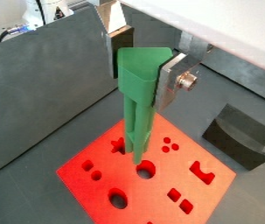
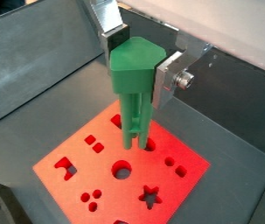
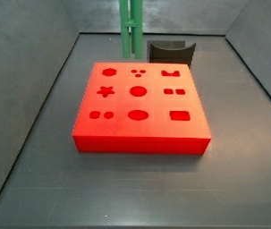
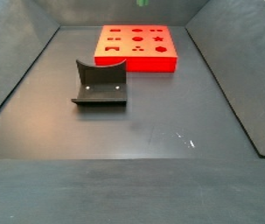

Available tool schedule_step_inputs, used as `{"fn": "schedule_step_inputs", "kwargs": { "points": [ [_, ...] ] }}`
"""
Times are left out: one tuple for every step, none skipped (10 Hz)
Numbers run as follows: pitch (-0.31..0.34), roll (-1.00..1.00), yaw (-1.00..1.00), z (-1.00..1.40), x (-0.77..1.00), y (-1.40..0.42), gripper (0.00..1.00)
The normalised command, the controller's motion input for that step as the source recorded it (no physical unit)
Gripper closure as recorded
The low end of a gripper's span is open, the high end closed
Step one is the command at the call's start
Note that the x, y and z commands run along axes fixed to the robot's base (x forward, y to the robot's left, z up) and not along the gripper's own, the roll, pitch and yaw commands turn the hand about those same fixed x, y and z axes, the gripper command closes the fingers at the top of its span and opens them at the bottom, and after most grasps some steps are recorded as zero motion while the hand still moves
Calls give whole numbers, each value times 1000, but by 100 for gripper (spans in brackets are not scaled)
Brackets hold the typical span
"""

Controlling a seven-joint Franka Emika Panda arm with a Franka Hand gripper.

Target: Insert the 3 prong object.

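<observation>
In both wrist views the gripper [image 1: 146,66] is clamped on the wide head of the 3 prong object [image 1: 138,105], a silver finger [image 2: 176,70] pressed to its flank. The green peg hangs upright over the red block [image 1: 111,175], its rod tips well above the block's top face; they have not entered a hole.

In a side view the red block [image 3: 141,121] sits mid-floor, and only the peg's rods [image 3: 131,27] show, rising out of frame above the block's far edge, with the gripper unseen. The dark grey curved block [image 3: 173,51] sits just behind the red block there.

In a side view from the opposite end, that curved block [image 4: 100,85] stands nearer the camera than the red block [image 4: 137,48], apart from it, and only a green sliver of the peg [image 4: 141,3] shows.
</observation>
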Motion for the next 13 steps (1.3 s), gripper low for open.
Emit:
{"fn": "schedule_step_inputs", "kwargs": {
  "points": [
    [0,-51,-414,-131,71,414,100],
    [0,-13,-529,-271,154,486,100],
    [0,0,-643,-420,163,409,100],
    [0,0,-891,-414,234,169,100],
    [0,0,-903,-409,240,157,100],
    [0,0,-903,-423,217,166,100],
    [0,0,-883,-166,200,163,100],
    [39,0,-797,0,211,226,100],
    [60,0,-786,-17,209,237,100],
    [84,0,-769,-63,191,257,100],
    [101,0,-734,-91,183,283,100],
    [123,4,-620,-114,160,389,100],
    [137,16,-569,-114,189,431,100]
  ]
}}
